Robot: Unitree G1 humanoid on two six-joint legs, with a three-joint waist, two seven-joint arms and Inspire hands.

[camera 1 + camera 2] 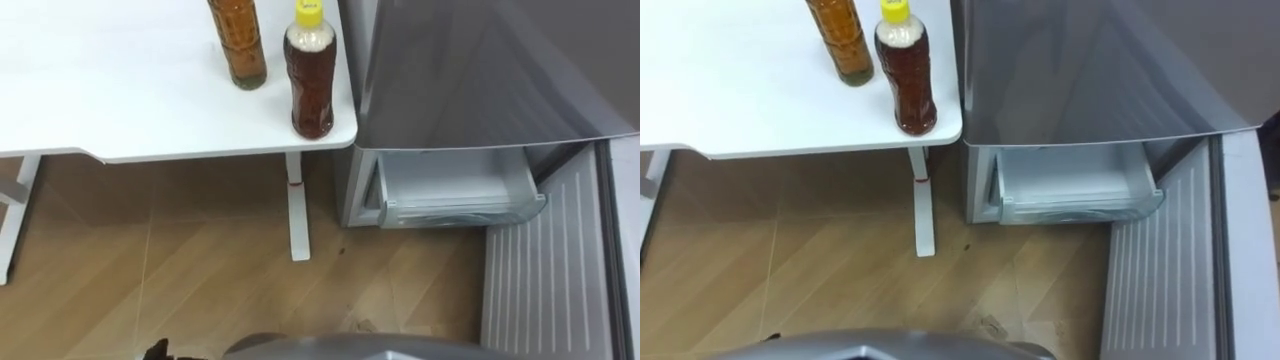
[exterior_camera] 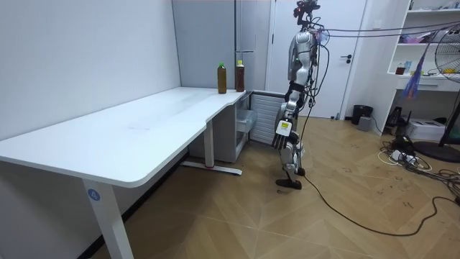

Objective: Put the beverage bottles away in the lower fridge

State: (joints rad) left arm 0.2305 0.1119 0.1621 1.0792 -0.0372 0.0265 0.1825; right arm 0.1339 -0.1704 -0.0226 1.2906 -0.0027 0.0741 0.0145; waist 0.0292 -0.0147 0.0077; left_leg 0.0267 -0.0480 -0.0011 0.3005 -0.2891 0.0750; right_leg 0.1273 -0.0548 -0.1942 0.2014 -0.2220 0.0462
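Observation:
Two drink bottles stand on the corner of the white table (image 1: 120,100) closest to the fridge. One holds dark brown tea and has a yellow cap (image 1: 312,80). The other, with amber tea (image 1: 238,45), stands just behind and to its left, its top cut off. Both bottles (image 2: 230,77) also appear in the room view. The grey fridge (image 1: 480,70) is right of the table. Its lower door (image 1: 545,270) is swung open, and a clear drawer (image 1: 455,190) shows inside. I stand upright facing the fridge, my left hand (image 2: 284,129) hanging at my side, away from the bottles.
A white table leg (image 1: 297,205) stands on the wood floor beside the fridge's lower corner. Wood floor stretches in front of the fridge and under the table. In the room view, a fan, shelves and cables are on the room view's right.

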